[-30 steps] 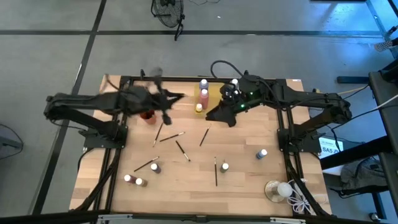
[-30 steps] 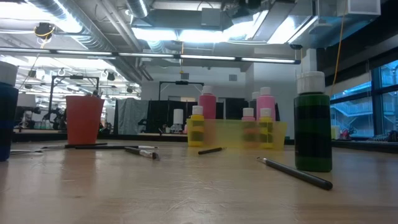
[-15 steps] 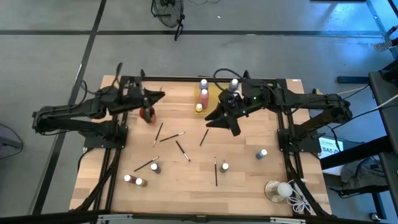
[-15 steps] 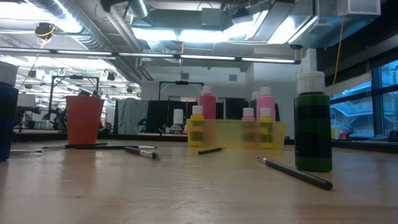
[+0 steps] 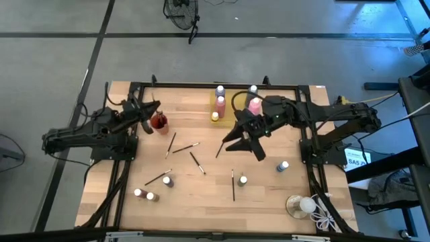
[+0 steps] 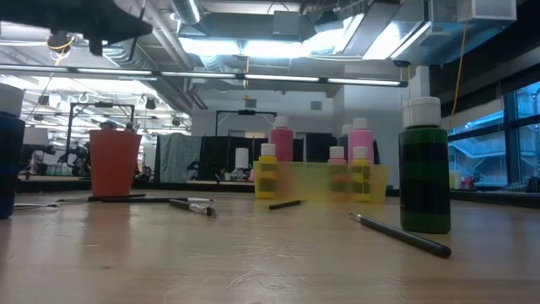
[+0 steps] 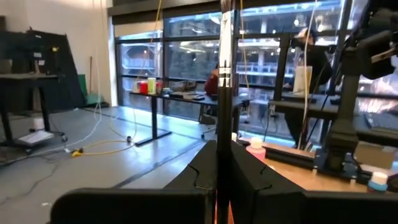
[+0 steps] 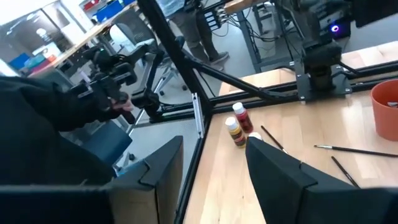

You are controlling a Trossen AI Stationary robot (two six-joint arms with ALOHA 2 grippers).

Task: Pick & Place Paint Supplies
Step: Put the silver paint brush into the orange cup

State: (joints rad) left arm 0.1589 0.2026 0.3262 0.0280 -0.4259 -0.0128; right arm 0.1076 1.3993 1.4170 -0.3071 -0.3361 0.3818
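On the left I have the left gripper [image 5: 153,109] just above the red cup [image 5: 159,122] near the far edge of the bench [image 5: 269,195]. Its jaws are pressed together on a thin paintbrush [image 7: 222,93], which stands upright between them in the left wrist view. I judge that I am about to drop this brush into the cup.

More brushes [image 5: 180,149] lie loose on the wood in the middle, each apart from the others. Near the front left stand some tiny bottles [image 5: 149,196]. At the far edge, in the middle, is the yellow tray [image 6: 329,181] with the pink bottles [image 6: 281,143] and the small yellow ones [image 6: 267,173] around and in it.

The right gripper [image 5: 243,138] hangs over the middle of the bench, beside one brush [image 5: 220,148]. Its jaws stand moderately apart and I see nothing between them. To the right a blue bottle [image 5: 283,166] stands alone.

The brushes look very light and stiff, but thin and round, so they can roll or turn in the grip. I think it is best to take one at the middle of the handle, across its length. The bottles are light plastic with a smooth wall and tip easily; I would grip the body below the cap.
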